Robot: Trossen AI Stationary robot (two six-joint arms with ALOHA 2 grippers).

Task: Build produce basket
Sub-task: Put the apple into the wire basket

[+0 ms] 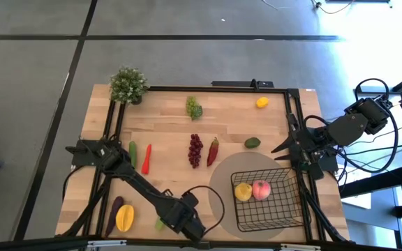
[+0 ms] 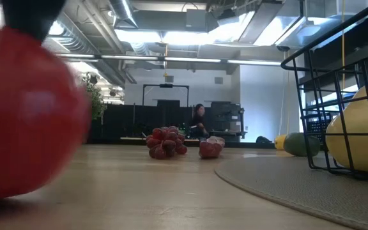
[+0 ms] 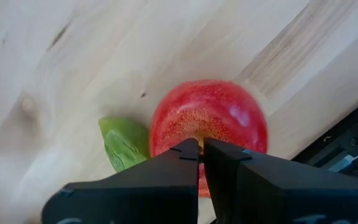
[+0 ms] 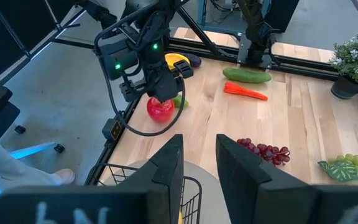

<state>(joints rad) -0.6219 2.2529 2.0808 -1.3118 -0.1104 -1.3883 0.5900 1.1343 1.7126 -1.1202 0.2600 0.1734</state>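
A red apple (image 3: 207, 121) with a green vegetable below it hangs from my left gripper just above the wood near the table's front edge, left of centre. It also shows in the right wrist view (image 4: 160, 110) and, large, in the low view (image 2: 24, 108). My left gripper (image 3: 201, 152) holds it from above, fingers fully closed. In the high view the arm hides the apple. The black wire basket (image 1: 285, 209) stands at the front right on a round mat, holding a yellow fruit (image 1: 243, 191) and a pink peach (image 1: 261, 189). My right gripper (image 1: 288, 139) is open and empty beyond the basket. My left gripper holds the red apple from above, pointing down, its fingertips (image 3: 185, 152) closed together over the apple's top hollow (image 3: 197, 138). The fingers hide what lies between them. The apple hangs upright with its underside just off the table.
Across the table lie green grapes (image 1: 194, 107), a lemon (image 1: 262, 102), an avocado (image 1: 252, 143), dark red grapes (image 1: 195, 150), a chili (image 1: 213, 150), a carrot (image 1: 146, 157), a cucumber (image 1: 132, 150), an eggplant (image 1: 114, 213) and a mango (image 1: 124, 218). A potted plant (image 1: 128, 85) stands at the far left corner.
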